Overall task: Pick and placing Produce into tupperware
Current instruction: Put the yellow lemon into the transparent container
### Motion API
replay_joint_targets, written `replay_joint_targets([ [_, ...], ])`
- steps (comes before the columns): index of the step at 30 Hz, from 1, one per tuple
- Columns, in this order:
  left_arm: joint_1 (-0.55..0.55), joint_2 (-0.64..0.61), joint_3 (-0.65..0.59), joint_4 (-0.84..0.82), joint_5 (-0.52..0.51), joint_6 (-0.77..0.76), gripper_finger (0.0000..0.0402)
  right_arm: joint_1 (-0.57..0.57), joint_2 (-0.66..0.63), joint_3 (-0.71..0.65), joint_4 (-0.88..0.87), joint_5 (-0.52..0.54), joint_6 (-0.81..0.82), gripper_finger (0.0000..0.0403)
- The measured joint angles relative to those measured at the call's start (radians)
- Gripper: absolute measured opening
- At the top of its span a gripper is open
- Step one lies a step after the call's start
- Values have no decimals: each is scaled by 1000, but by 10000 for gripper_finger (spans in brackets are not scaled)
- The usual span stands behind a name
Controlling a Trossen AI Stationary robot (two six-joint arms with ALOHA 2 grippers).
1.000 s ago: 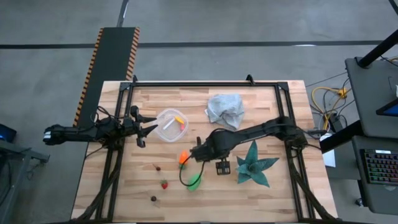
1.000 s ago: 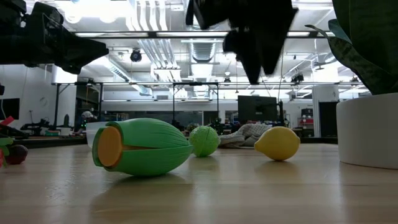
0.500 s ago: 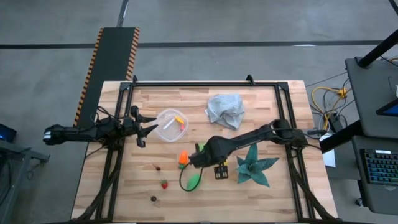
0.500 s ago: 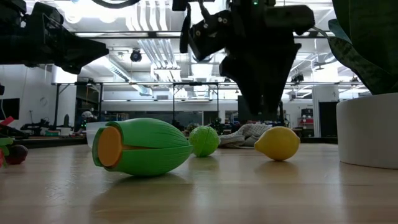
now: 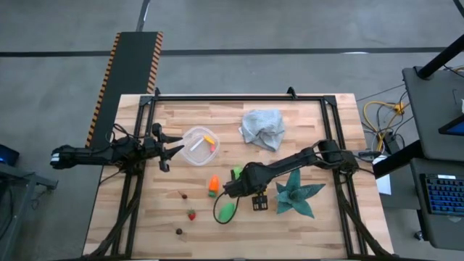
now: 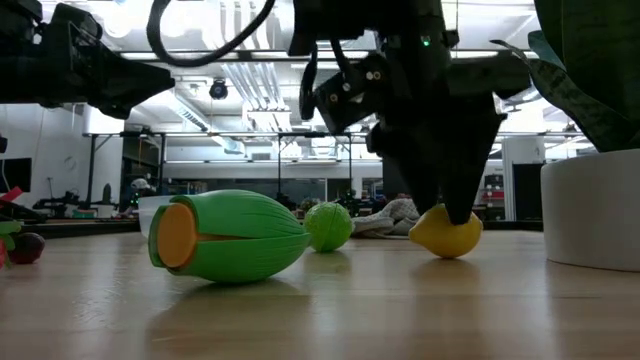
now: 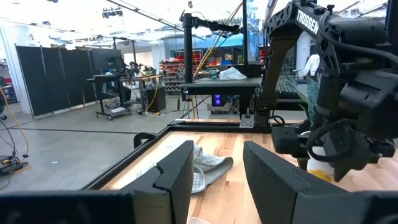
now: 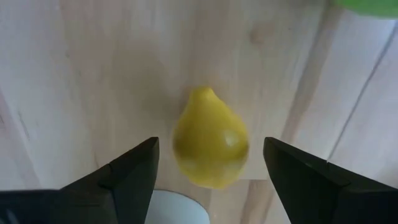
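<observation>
Plainly readable on the dark arm in the left wrist view is the word "TROSSEN" in white capitals; we find no other legible writing.

Near the centre of the high view we see the right tool (image 5: 233,190) lowered over a yellow lemon (image 8: 211,142). Its two fingers (image 8: 134,171) stand wide on either side of the fruit, apart from it, with bare wood between each finger and the lemon. In the low view the fingertips reach down to the lemon (image 6: 446,230) on the tabletop (image 5: 326,225).

At the left edge of the high view the left tool (image 5: 172,151) waits just left of the tupperware (image 5: 201,145), its fingers (image 7: 176,171) partly spread and holding nothing. The tupperware sits in the upper middle of the frame, with a small yellow and orange piece inside.

Other produce lies below it: an orange piece (image 5: 214,183), a small green ball (image 5: 236,172), a green pod (image 5: 228,211), a red berry (image 5: 191,214), and two dark pieces (image 5: 179,232). A grey cloth (image 5: 262,127) lies in the upper middle and a teal leafy piece (image 5: 296,192) at centre right.

Open wood remains along the lower edge of the tabletop and in its upper left corner.
</observation>
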Motion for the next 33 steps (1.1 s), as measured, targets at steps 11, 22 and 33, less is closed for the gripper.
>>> replay_joint_targets([
  [11, 0, 0, 0, 0, 0, 0, 126, 5, 0, -74, 92, -59, -4, 272],
  [22, 0, 0, 0, 0, 0, 0, 126, 5, -1, -106, 105, -75, 0, 257],
  [33, 0, 0, 0, 0, 0, 0, 126, 5, -1, -107, 107, -75, 0, 248],
])
